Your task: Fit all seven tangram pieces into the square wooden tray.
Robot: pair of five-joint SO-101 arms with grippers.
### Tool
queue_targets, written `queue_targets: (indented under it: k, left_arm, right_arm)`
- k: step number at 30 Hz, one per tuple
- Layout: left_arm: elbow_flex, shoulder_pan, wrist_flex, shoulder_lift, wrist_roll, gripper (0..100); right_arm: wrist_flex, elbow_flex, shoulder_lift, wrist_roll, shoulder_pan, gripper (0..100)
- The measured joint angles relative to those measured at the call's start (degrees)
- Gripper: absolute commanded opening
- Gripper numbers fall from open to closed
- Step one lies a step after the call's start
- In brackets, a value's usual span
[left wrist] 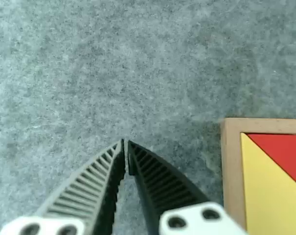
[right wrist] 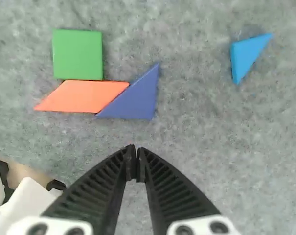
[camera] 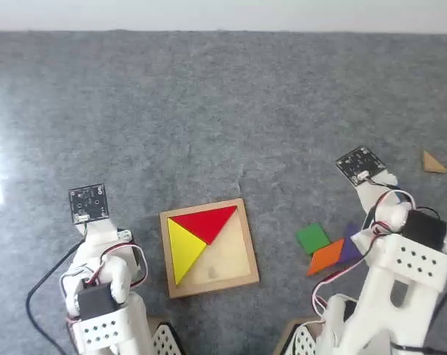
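1. The wooden tray holds a red triangle and a yellow triangle.
2. A green square, an orange parallelogram and a blue triangle lie clustered outside the tray.
3. The left gripper and the right gripper are clenched, both empty.

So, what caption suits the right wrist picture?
Right hand, shut, above the grey mat, facing four loose pieces: green square, orange parallelogram, dark blue triangle, light blue triangle.
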Motion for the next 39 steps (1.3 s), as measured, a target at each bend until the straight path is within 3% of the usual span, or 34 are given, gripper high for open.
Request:
queue_targets:
  k: [6, 11, 13, 18, 24, 34, 39]
  left_arm:
    - [0.00, 0.00, 0.00, 0.00, 0.00, 1]
    - [0.00, 0.00, 0.00, 0.00, 0.00, 1]
    - [0.00, 0.00, 0.00, 0.00, 0.00, 1]
    - [0.00, 0.00, 0.00, 0.00, 0.00, 1]
    - [0.00, 0.00, 0.00, 0.00, 0.00, 1]
    - [0.00, 0.00, 0.00, 0.00, 0.00, 1]
    - [0.00, 0.00, 0.00, 0.00, 0.00, 1]
  right_arm:
    - [0.00, 1.41, -0.44, 0.79, 0.88, 3.0]
    - [-6.33, 6.68, -0.53, 0.00, 1.23, 20.7]
    - [-9.76, 8.26, -0.53, -3.96, 0.79, 24.6]
    - [-12.66, 8.44, -0.44, -14.68, -5.01, 23.2]
    - [-9.85, 7.03, 8.35, -19.25, -12.31, 23.2]
    - [-5.36, 9.58, 2.99, -36.57, -13.01, 23.6]
    - [-9.76, 16.09, 1.41, -39.03, -18.64, 34.0]
